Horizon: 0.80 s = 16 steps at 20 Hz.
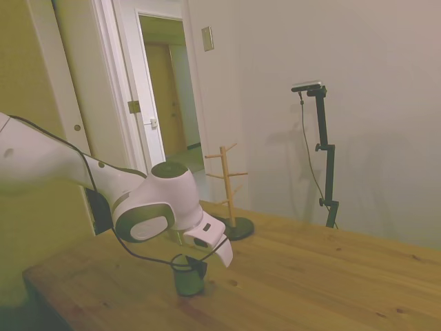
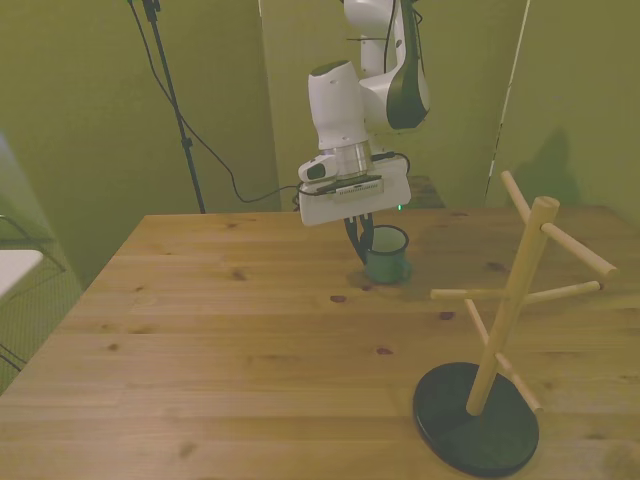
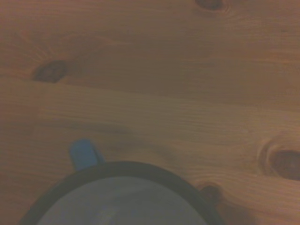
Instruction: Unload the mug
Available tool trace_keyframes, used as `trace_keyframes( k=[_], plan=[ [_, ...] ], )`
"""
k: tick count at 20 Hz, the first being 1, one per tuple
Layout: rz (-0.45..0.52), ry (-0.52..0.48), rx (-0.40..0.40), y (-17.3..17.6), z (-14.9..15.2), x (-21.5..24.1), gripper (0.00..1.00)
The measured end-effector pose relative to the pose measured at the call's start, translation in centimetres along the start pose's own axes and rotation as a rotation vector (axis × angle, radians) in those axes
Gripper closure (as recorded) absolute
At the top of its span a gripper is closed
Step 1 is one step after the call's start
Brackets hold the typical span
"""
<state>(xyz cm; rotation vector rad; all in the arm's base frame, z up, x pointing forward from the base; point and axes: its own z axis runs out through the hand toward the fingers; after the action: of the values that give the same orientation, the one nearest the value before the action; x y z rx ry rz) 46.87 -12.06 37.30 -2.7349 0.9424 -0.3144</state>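
A: Side view, reading left to right: white arm reaches in low, gripper (image 1: 187,263) sits right at the mug (image 1: 188,279), and the wooden mug tree (image 1: 228,187) stands well apart on its dark round base. Mug is upright on the table (image 1: 331,276), off the tree.

B: Front view agrees. Gripper (image 2: 362,237) is at the left rim of the mug (image 2: 388,254); tree (image 2: 510,320) is off toward the front view's right, pegs bare. Jaw state?

A: Nearly closed, but cannot tell if it grips. The fingers are dark, thin and overlap the rim; whether they pinch the wall or stand free is hidden.

B: Wrist view shows the dark rim, pale inside of the mug (image 3: 122,197) and a small blue handle nub, over knotty pine boards.

A: Handling judgement: small, thin-walled, enamel-looking, so probably light, rigid, glossy and a bit slippery. Best hold is across the wall at the rim, away from the handle. Chipping is likely if knocked.
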Motion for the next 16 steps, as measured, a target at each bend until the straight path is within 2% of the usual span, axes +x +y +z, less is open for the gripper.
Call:
trace_keyframes(
  k=[8,9,16],
  plan=[
    [-0.007,0.002,-0.008,-0.06,0.13,0.22,1.00],
    [-0.007,0.003,-0.010,-0.06,0.13,0.23,0.00],
    [-0.010,0.009,-0.028,-0.13,0.16,0.24,0.00]
  ],
)
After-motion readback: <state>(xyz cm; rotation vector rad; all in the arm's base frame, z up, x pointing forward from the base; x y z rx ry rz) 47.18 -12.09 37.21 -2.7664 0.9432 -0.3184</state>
